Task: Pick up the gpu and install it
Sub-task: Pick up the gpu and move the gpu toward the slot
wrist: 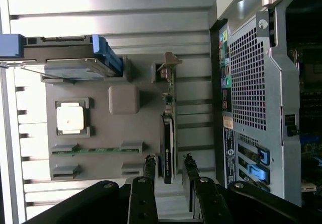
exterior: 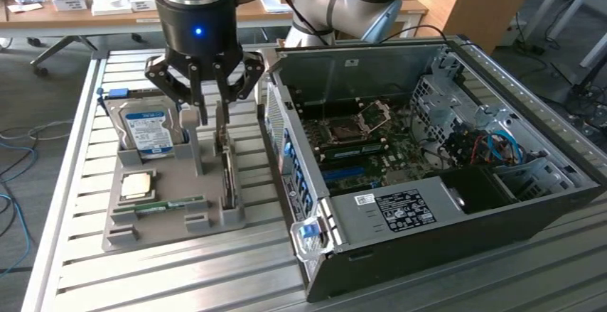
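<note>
We find the pincer (wrist: 168,159) spread astride the thin, edge-standing green-and-black gpu card (wrist: 167,138) directly beneath; its long axis passes between both fingers (wrist: 150,171).

Black tool (exterior: 206,115), blue light (exterior: 197,30)

Setting: robotics lab, bench-top test cell. Evidence: industrial robot arm (exterior: 351,3) at a slatted aluminium surface (exterior: 142,276); an opened desktop computer case (exterior: 399,255) set on its side on it, motherboard exposed; alongside, a grey moulded fixture tray (exterior: 180,177) holding loose computer parts. Background: wooden desk (exterior: 57,19) stacked with small boxes, cabling (exterior: 14,141) loose on the grey floor
</note>
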You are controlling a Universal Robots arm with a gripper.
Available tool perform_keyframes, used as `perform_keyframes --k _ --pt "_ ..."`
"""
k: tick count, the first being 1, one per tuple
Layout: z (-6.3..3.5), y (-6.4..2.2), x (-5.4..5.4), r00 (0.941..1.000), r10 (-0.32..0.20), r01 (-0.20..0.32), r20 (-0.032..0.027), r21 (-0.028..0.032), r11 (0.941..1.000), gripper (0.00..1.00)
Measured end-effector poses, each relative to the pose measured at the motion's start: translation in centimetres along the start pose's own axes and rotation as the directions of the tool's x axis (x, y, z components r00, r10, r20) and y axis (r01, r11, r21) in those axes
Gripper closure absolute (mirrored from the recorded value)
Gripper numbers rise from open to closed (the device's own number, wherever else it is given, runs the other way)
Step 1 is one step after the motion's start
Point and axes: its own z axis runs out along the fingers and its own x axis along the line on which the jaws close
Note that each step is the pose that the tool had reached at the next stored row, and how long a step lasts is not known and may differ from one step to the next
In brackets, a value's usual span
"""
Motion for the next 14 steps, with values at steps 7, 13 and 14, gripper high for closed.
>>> perform_keyframes --k 7,13,14 --pt "1.25 -0.05 0.0 1.0000 0.000 0.000 -0.0001 0.0001 1.0000 0.64" --pt "2.27 -0.10 0.1 1.0000 0.000 0.000 -0.0002 0.0002 1.0000 0.64" --pt "2.37 -0.11 0.1 1.0000 0.000 0.000 -0.0001 0.0001 1.0000 0.64"
